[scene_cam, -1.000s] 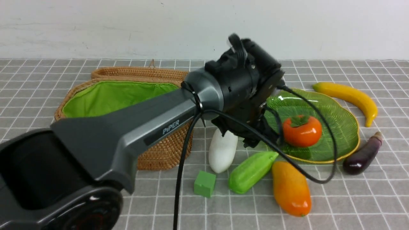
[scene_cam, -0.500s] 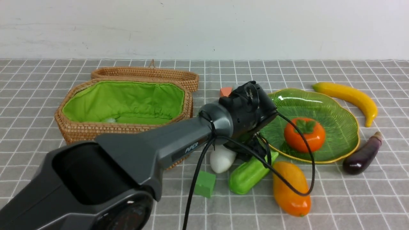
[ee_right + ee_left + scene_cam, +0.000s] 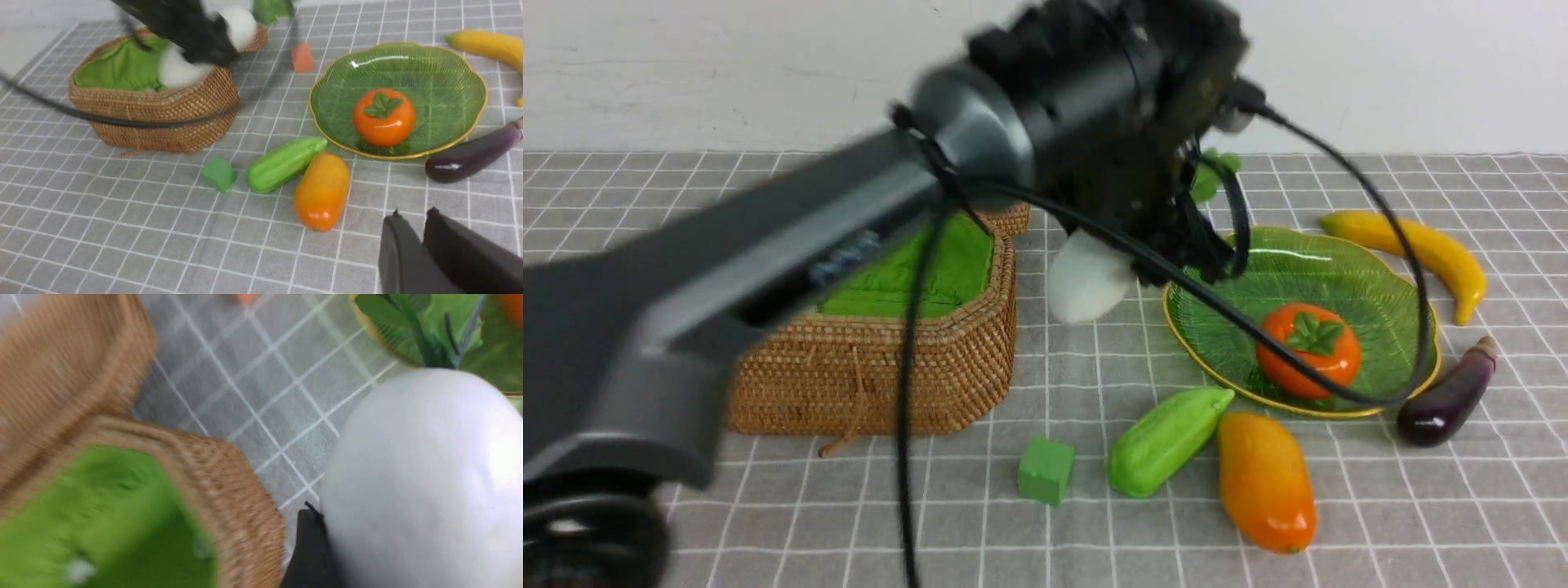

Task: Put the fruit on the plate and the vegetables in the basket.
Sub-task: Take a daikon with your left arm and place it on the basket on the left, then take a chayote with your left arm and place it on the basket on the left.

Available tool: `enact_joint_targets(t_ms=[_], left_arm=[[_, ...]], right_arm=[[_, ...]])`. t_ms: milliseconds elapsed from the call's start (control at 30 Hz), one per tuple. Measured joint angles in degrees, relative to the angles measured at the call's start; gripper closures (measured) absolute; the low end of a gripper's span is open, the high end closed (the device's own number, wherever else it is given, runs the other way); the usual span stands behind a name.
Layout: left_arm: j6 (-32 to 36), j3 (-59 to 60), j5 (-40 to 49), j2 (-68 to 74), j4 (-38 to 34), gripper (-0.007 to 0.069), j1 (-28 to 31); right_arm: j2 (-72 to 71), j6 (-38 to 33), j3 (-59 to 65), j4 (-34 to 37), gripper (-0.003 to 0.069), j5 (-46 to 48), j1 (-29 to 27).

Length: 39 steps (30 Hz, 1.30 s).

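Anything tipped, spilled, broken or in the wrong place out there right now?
Nothing spilled or damaged. The basket stands upright, the persimmon sits on the plate, and the radish hangs in the air by the basket. Only oddities: a green cube and an orange cube, neither fruit nor vegetable, lying on the cloth.

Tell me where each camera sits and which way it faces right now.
Front: between the arms, facing forward over the table to the wall; the blurred left arm crosses it, holding the radish up near the basket.
Left wrist: on the left arm, looking down past the radish at the basket's rim; one dark finger shows.
Right wrist: on the right arm, high, facing the plate and basket; right gripper in the foreground.
Shared: all three show radish and basket.
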Motion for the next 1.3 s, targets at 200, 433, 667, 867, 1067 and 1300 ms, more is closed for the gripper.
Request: enact_joint_targets(t_ms=[200,433,667,867,1067,1300], left_arm=[[21.3,11.5,0.4,-12.0,-1.5,0.0123,11.3],[47.2,23.9,-7.3,-10.7,-5.2,0.0123,23.7],[39.2,25.8,-13.6,-8.3,-5.3,-0.0008,26.1],[29.4,25.8,-11.5,-10.4,-7.2,-0.0023,25.9],[17.7,25.6,-8.5,-13.2,-24.4,0.0251,15.7],[17.0,25.6,-13.2,-3.8,-30.5,0.0311,3.5]], right_arm=[[0.0,-0.3,0.0,0.0,0.0562,-0.6,0.0],[0.0,-1.3,0.0,0.0,0.0562,-0.3,0.0],[0.0,-1.4,0.0,0.9,0.0561,0.0,0.0],[0.0,-1.5,0.0,1.0,0.0557,0.0,0.0],[0.0,-1.5,-1.1,1.0,0.0552,0.8,0.0],[0.0,-1.5,-2.4,1.4,0.055,3.1,0.0]])
